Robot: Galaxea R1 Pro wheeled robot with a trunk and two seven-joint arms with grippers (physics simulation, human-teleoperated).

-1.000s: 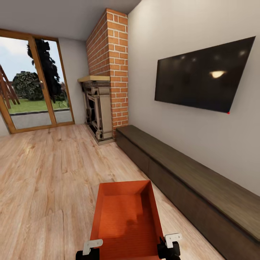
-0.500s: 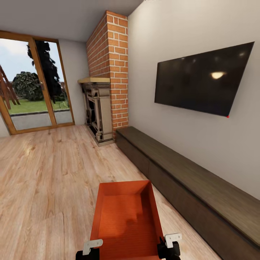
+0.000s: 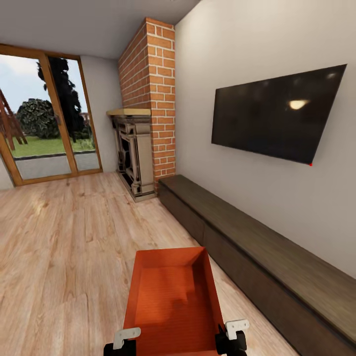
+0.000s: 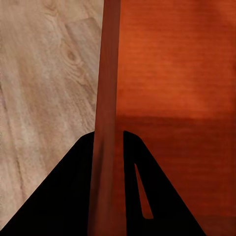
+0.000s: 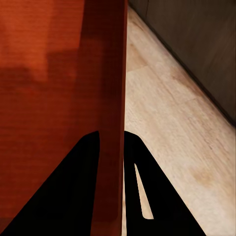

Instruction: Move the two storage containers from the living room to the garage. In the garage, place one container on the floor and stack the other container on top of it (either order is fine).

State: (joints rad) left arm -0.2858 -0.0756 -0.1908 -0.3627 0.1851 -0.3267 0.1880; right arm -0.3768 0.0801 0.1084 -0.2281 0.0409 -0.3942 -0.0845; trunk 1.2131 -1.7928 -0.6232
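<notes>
One orange-red open-top storage container hangs low at the bottom middle of the head view, above the light wood plank floor of the living room. My left gripper is shut on its left wall and my right gripper on its right wall. In the left wrist view the thin wall runs between the two dark fingers of the left gripper. The right wrist view has the other wall pinched in the right gripper. The container is empty inside. The second container is out of view.
A long dark low cabinet runs along the right wall under a black TV. A red brick fireplace stands ahead, with glass doors to its left. Open plank floor stretches ahead and to the left.
The whole head picture has shifted slightly, with the TV and fireplace sitting a little lower, so the camera moved. The container stays fixed between both grippers.
</notes>
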